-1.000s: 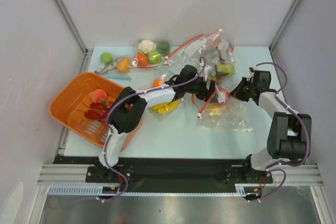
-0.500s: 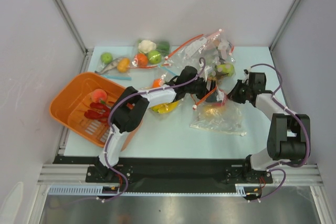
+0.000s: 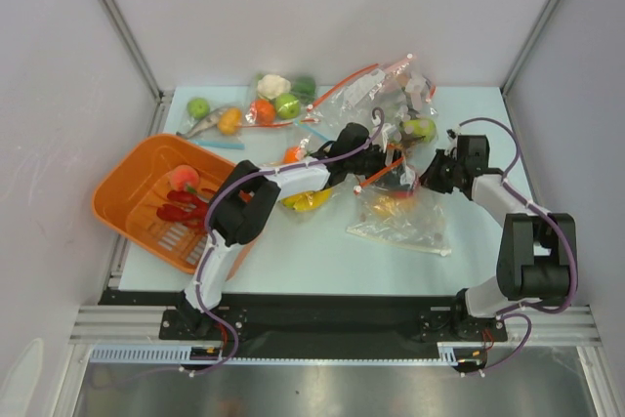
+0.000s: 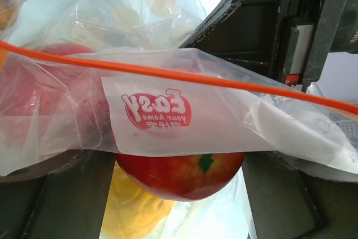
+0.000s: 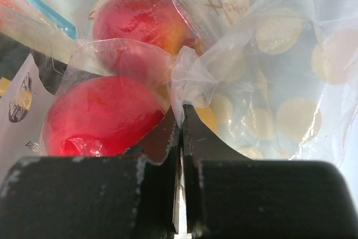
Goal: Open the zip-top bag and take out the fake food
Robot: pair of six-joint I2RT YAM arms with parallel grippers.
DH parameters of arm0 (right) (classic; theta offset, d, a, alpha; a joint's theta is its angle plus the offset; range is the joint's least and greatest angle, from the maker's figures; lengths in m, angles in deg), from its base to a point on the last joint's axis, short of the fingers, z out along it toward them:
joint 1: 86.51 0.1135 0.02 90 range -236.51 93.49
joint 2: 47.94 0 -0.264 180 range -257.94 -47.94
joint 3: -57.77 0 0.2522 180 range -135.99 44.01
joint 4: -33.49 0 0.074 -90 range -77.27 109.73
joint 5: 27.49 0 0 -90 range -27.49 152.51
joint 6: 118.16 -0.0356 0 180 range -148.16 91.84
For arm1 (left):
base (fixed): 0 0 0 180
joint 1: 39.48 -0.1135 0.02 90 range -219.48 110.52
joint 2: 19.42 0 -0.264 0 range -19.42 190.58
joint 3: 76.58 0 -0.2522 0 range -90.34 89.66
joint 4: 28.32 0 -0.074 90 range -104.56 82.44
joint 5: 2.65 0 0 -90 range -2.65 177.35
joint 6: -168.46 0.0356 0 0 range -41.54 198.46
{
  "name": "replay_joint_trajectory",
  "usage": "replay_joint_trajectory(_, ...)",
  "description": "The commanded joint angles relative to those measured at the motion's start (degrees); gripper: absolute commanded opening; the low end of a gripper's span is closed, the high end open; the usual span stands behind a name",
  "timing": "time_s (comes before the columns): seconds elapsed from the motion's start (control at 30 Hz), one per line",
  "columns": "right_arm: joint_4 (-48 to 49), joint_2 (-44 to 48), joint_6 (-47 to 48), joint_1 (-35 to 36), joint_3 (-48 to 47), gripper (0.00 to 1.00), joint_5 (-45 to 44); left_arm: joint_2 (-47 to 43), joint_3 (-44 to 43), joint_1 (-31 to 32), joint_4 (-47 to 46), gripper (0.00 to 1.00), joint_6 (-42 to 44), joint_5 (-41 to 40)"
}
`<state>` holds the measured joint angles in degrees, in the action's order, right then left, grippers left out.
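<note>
The zip-top bag (image 3: 402,222) lies crumpled at mid-table, its orange-red zip strip (image 3: 381,173) raised toward my left gripper (image 3: 375,157). In the left wrist view the strip (image 4: 184,75) crosses the frame. A red-yellow apple (image 4: 179,174) fills the gap between my left fingers (image 4: 72,194), half under a labelled flap of film. My right gripper (image 3: 431,180) is shut on a fold of the dotted bag film (image 5: 279,54). In the right wrist view its closed tips (image 5: 181,111) pinch that fold beside two red apples (image 5: 106,117) inside the bag.
An orange basket (image 3: 122,204) at the left holds a red lobster (image 3: 180,211) and a peach fruit (image 3: 182,178). A banana bag (image 3: 308,200) lies under my left arm. A green-apple bag (image 3: 420,129), cauliflower (image 3: 273,84), green fruits and more bags sit at the back.
My right gripper has moved left with the bag fold, and the bag has slid left and bunched up. My left gripper has stayed nearly in place.
</note>
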<state>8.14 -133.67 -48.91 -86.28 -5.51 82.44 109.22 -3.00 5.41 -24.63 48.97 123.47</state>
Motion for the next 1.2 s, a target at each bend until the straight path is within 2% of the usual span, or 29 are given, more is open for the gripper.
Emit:
replay_joint_trajectory(0.0,-0.27,2.85,-0.16,1.88,0.73,0.0,4.07,-0.58,-1.21,1.7,-1.1,0.4,1.63,-1.93)
replay_joint_trajectory(0.07,-0.45,3.46,-0.34,1.44,1.09,0.0,3.63,-1.19,-0.15,1.61,-1.45,0.29,1.81,-2.28)
replay_joint_trajectory(0.1,-0.45,3.82,-0.43,0.48,1.18,0.0,3.46,-1.46,0.2,1.61,-1.54,0.18,2.07,-2.11)
replay_joint_trajectory(0.2,-0.01,5.05,-1.92,-2.59,2.23,0.0,4.33,-3.13,1.95,1.52,-1.71,0.0,2.68,-1.49)
replay_joint_trajectory(0.47,-1.15,8.21,-2.01,-10.07,3.28,0.0,5.04,-9.71,9.51,0.65,-1.63,0.0,5.41,0.36)
replay_joint_trajectory(0.97,-1.32,10.76,-2.98,-16.31,2.5,0.0,6.88,-22.72,19.27,-3.75,1.63,0.0,8.84,2.82)
replay_joint_trajectory(1.17,-1.76,11.64,-3.33,-18.51,1.53,0.0,7.24,-29.74,23.49,-7.44,4.0,0.0,9.54,2.9)
